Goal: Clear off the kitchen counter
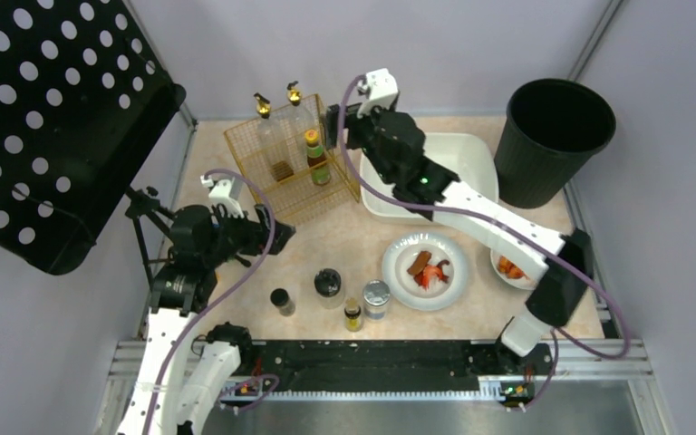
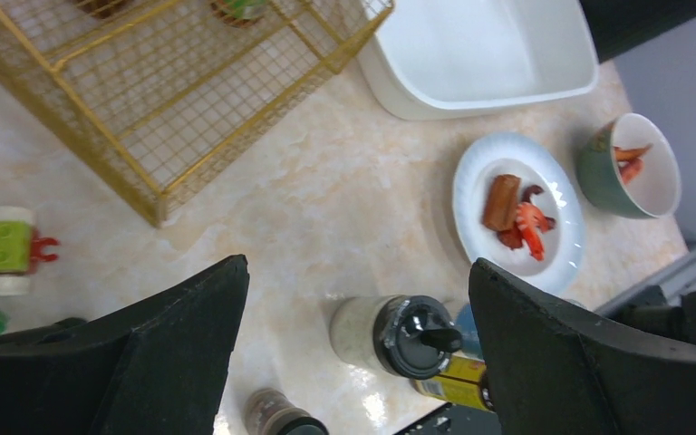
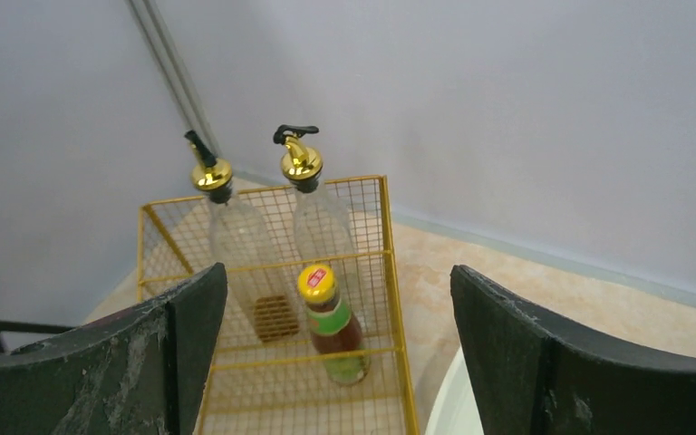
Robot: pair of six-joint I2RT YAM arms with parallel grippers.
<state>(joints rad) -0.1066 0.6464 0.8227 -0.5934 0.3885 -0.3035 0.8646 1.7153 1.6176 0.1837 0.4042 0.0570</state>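
Currently my right pincer point(image 3: 335, 276) is spread wide and empty above the basket point(image 3: 386, 272). The sauce bottle point(image 3: 331, 326) stands upright there, just in front of 2 oil bottles point(image 3: 227, 236). I judge the step to be backing out. I would lift straight up before swinging, so the fingers clear those tall spouts. My left pincer point(image 2: 358, 267) is spread too, hovering empty over the desk point(image 2: 326, 181), which lies under both arms between grey walls. Below it sits a black-capped jar point(image 2: 399, 335); I would come down square on it. The plate point(image 2: 557, 195) and bowl point(image 2: 657, 181) lie beyond.
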